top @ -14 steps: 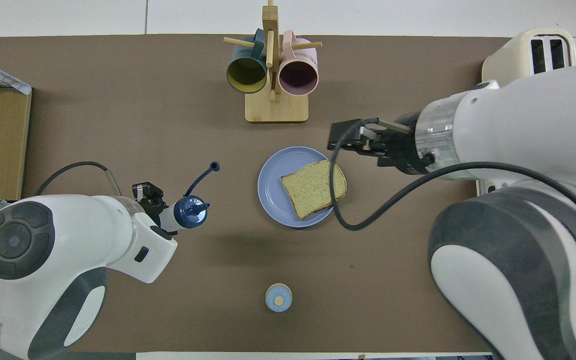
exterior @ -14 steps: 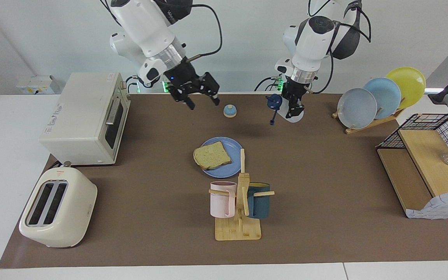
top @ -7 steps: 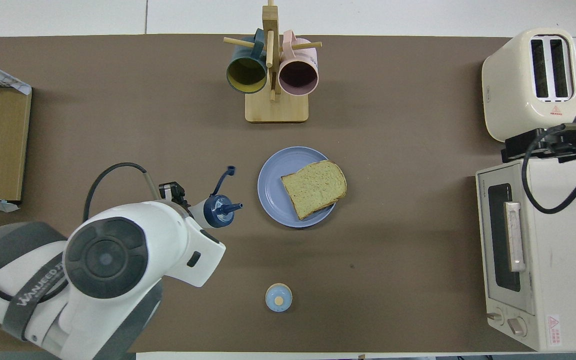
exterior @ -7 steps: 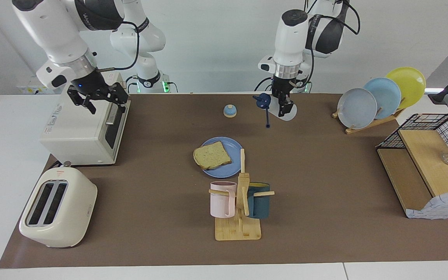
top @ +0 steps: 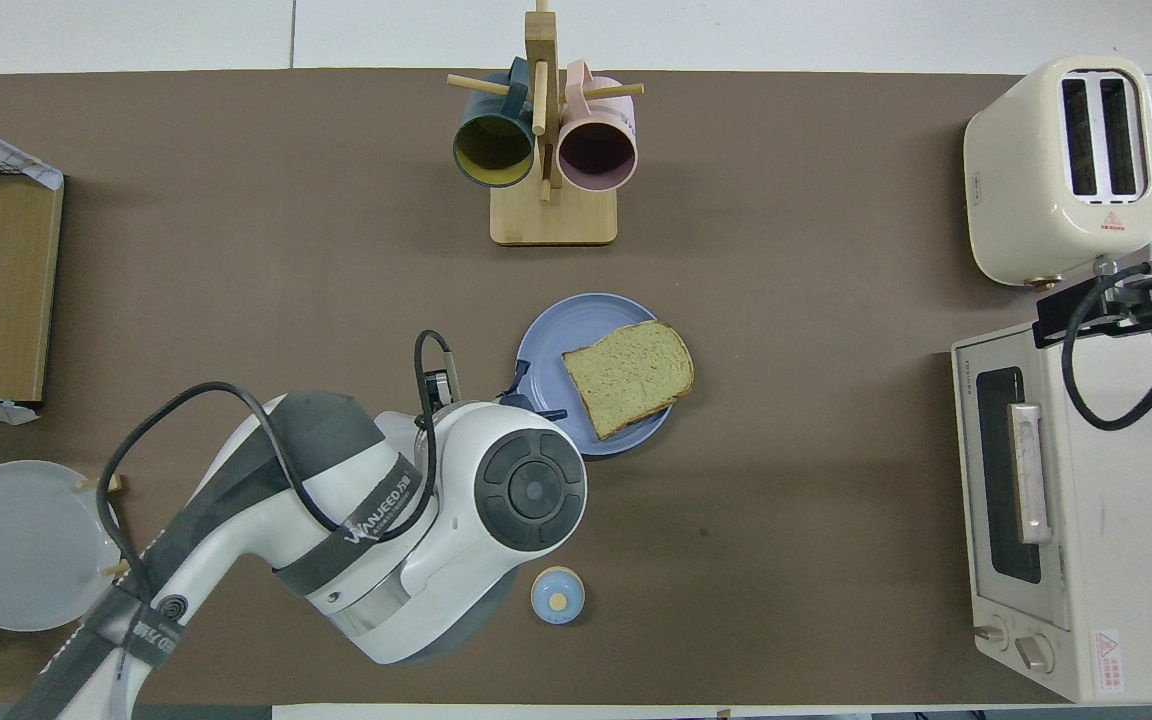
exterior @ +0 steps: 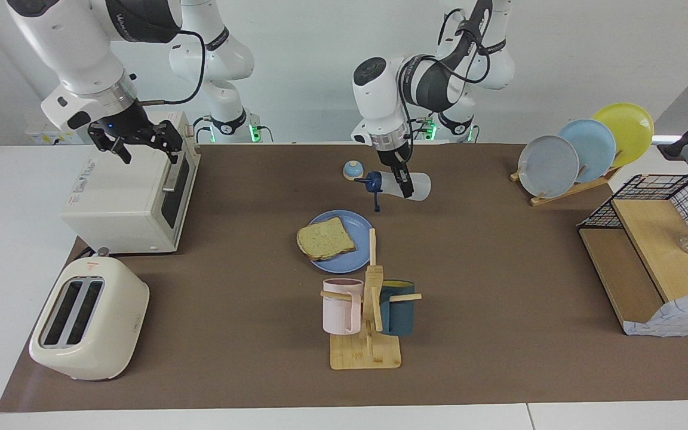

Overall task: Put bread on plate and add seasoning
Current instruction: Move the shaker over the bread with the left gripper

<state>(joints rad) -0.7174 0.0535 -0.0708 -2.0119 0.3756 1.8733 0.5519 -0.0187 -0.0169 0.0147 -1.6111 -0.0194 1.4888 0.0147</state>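
Observation:
The bread (exterior: 326,237) lies on the blue plate (exterior: 357,226) in the middle of the mat, overhanging its rim toward the right arm's end. My left gripper (exterior: 405,189) is shut on the seasoning bottle (exterior: 421,189). It holds the bottle on its side in the air, over the mat just beside the plate's rim. The navy cap (exterior: 373,182) points toward the plate, its flip lid open and hanging down. In the overhead view the left arm hides the bottle; the bread (top: 628,375) and plate (top: 548,330) show. My right gripper (exterior: 148,153) is open over the toaster oven (exterior: 129,185).
A blue-topped bell-shaped knob (exterior: 353,171) sits nearer to the robots than the plate. A mug rack (exterior: 368,316) with two mugs stands farther out. A toaster (exterior: 87,319) is at the right arm's end. A plate rack (exterior: 583,149) and a wire shelf (exterior: 660,257) are at the left arm's end.
My left gripper has carried the bottle toward the plate and lowered it. My right gripper swung from the middle of the table to over the toaster oven and stayed there.

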